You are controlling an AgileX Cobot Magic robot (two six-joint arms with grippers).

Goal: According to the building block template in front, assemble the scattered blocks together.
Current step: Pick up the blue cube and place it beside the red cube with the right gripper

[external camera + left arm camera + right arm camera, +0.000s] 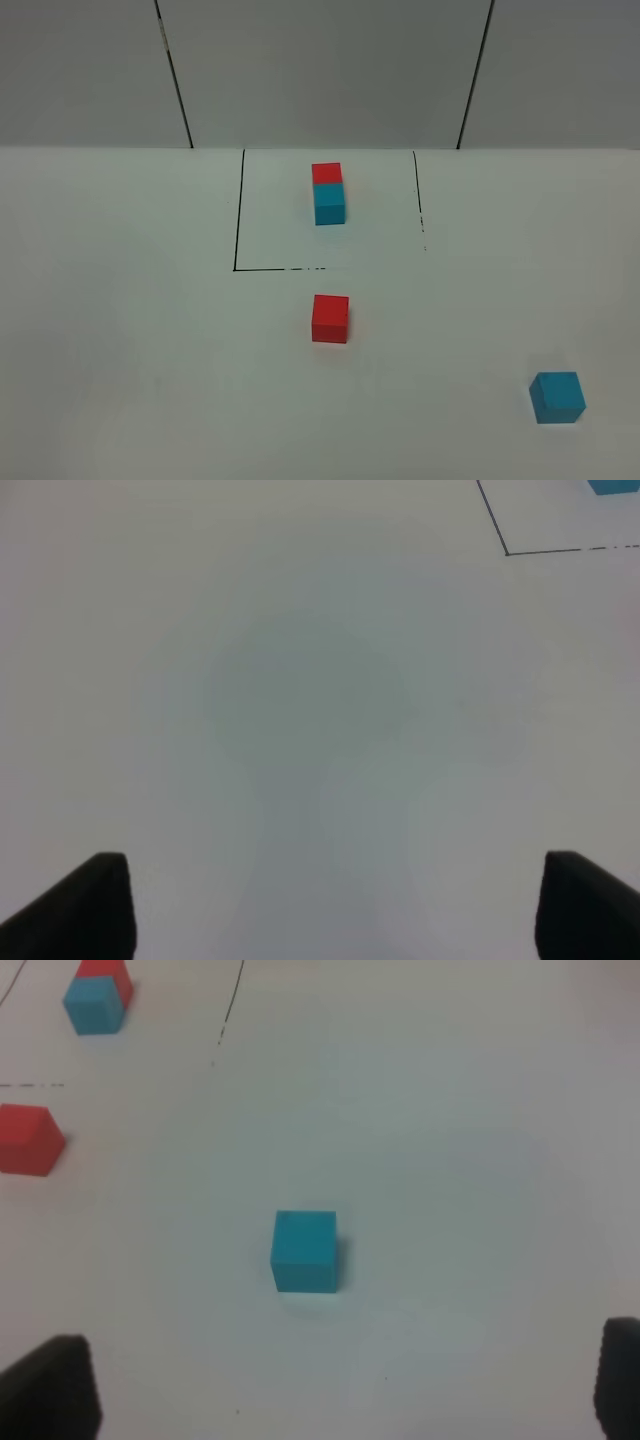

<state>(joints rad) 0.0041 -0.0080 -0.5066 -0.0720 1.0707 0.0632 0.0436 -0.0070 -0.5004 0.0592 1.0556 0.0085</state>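
Observation:
The building block template [328, 192], a red cube joined to a teal cube, stands inside a black-outlined square at the back middle. It also shows in the right wrist view [97, 998]. The loose red block [330, 318] sits in front of the square and at the edge of the right wrist view [28, 1140]. The loose teal block [557, 397] sits at the front right. My right gripper [335, 1390] is open and empty, with the teal block [305, 1250] ahead between its fingers. My left gripper [335, 915] is open and empty over bare table. Neither arm shows in the exterior view.
The black-outlined square [238, 268] marks the template's area; its corner [507, 552] and a sliver of the template's teal cube [612, 486] show in the left wrist view. The white table [120, 350] ends at a grey panelled wall [320, 70].

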